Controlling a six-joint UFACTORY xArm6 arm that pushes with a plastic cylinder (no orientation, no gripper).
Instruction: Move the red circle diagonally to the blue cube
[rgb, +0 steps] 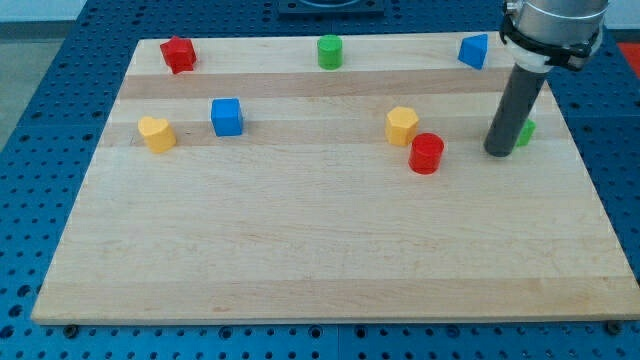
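The red circle (426, 153) is a short red cylinder right of the board's middle, touching the lower right of a yellow hexagon block (402, 125). The blue cube (227, 116) sits far off at the view's left, level with the hexagon. My tip (498, 152) rests on the board to the right of the red circle, a clear gap apart from it. A green block (526, 132) is mostly hidden behind the rod.
A red star-like block (178, 54) sits at the top left, a green cylinder (330, 51) at top centre, a blue triangular block (474, 50) at top right. A yellow heart block (156, 133) lies left of the blue cube. The wooden board (320, 260) lies on a blue pegboard.
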